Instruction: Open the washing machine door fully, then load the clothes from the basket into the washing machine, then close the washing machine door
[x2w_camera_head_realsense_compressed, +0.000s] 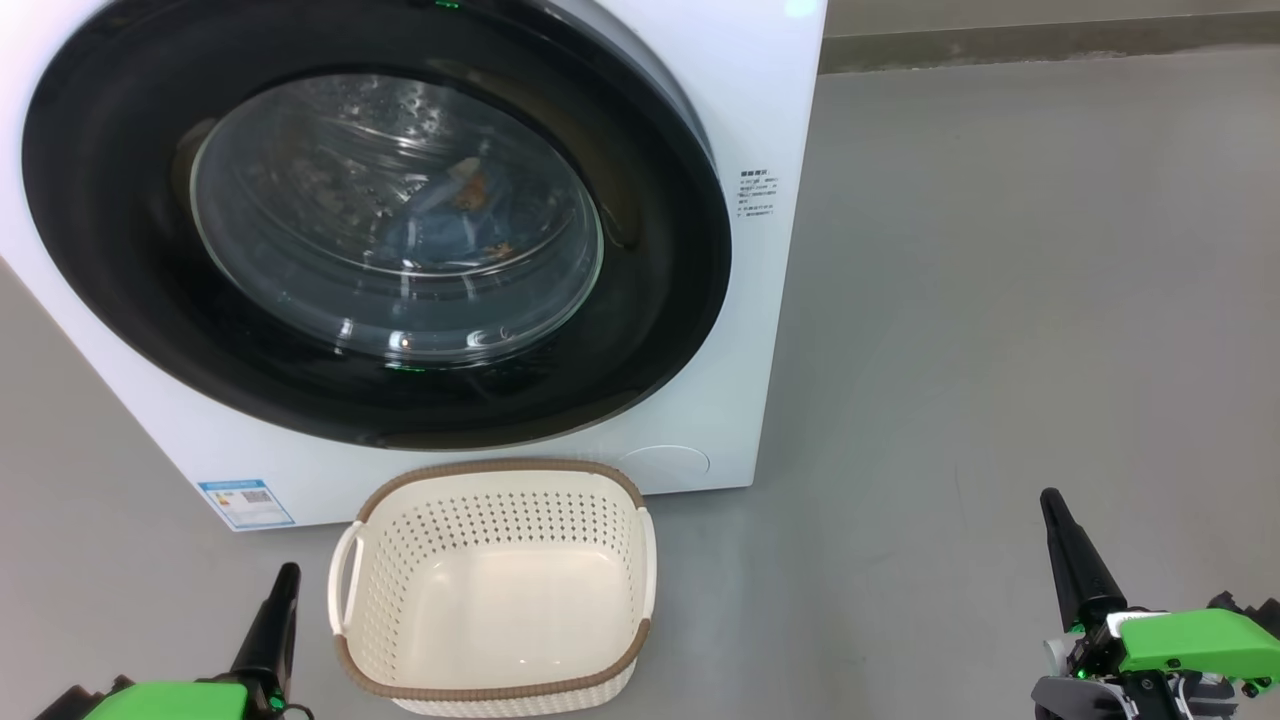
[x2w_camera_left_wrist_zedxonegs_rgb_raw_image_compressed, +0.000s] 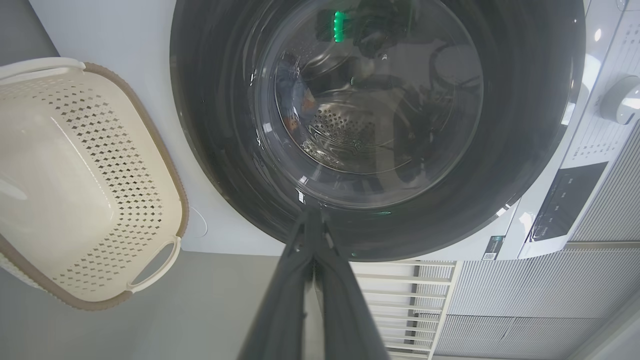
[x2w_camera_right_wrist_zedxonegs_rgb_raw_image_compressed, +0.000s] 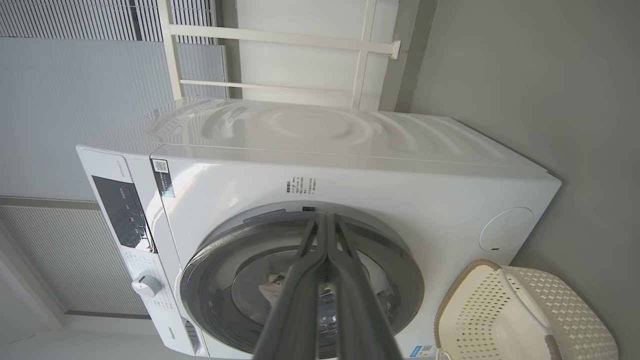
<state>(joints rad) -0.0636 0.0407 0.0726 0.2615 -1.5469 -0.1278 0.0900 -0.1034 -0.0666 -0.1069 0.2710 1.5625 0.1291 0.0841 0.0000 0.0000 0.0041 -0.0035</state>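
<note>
The white washing machine (x2w_camera_head_realsense_compressed: 770, 330) stands ahead with its round black-rimmed door (x2w_camera_head_realsense_compressed: 660, 330) shut flat against its front. Through the glass, the light-blue clothes (x2w_camera_head_realsense_compressed: 455, 205) with orange prints lie in the steel drum. The cream basket (x2w_camera_head_realsense_compressed: 500, 585) with a brown rim sits on the floor before the machine, with nothing in it. My left gripper (x2w_camera_head_realsense_compressed: 287, 573) is shut, low at the basket's left. My right gripper (x2w_camera_head_realsense_compressed: 1048, 496) is shut too, far to the right over bare floor. The left wrist view looks at the door (x2w_camera_left_wrist_zedxonegs_rgb_raw_image_compressed: 525, 125) past shut fingers (x2w_camera_left_wrist_zedxonegs_rgb_raw_image_compressed: 300, 280); the right wrist view shows the machine (x2w_camera_right_wrist_zedxonegs_rgb_raw_image_compressed: 380, 180) and basket (x2w_camera_right_wrist_zedxonegs_rgb_raw_image_compressed: 505, 310).
Grey floor (x2w_camera_head_realsense_compressed: 1000, 300) spreads to the right of the machine. A white rack (x2w_camera_right_wrist_zedxonegs_rgb_raw_image_compressed: 360, 60) and ribbed wall panels (x2w_camera_right_wrist_zedxonegs_rgb_raw_image_compressed: 75, 90) stand behind it. The control panel with a knob (x2w_camera_right_wrist_zedxonegs_rgb_raw_image_compressed: 146, 286) is at the machine's top front.
</note>
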